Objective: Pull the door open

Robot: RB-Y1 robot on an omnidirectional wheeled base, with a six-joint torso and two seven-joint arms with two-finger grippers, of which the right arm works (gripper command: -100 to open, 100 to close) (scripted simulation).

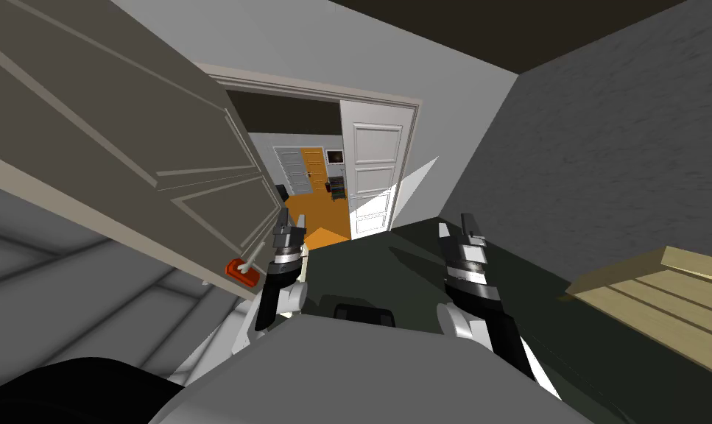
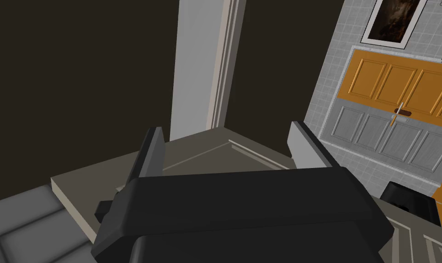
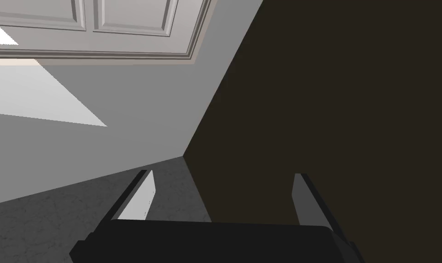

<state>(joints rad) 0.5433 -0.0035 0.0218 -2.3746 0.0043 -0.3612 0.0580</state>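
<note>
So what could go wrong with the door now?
1. The left fingers stand open beside the handle, not around it, so a pull now might slip off and move nothing.
2. The door hangs close to the left arm, so pulled further it might bump that arm.

1. Right gripper [image 3: 223,175]: fingers spread wide apart.
2. Beyond it, mid-frame: grey wall [image 3: 124,137] meets flat dark brown surface [image 3: 343,114].
3. White panelled door [image 3: 92,18] borders the wall's far edge; bright light patch [image 3: 41,100] lies on the wall beside it.
</note>
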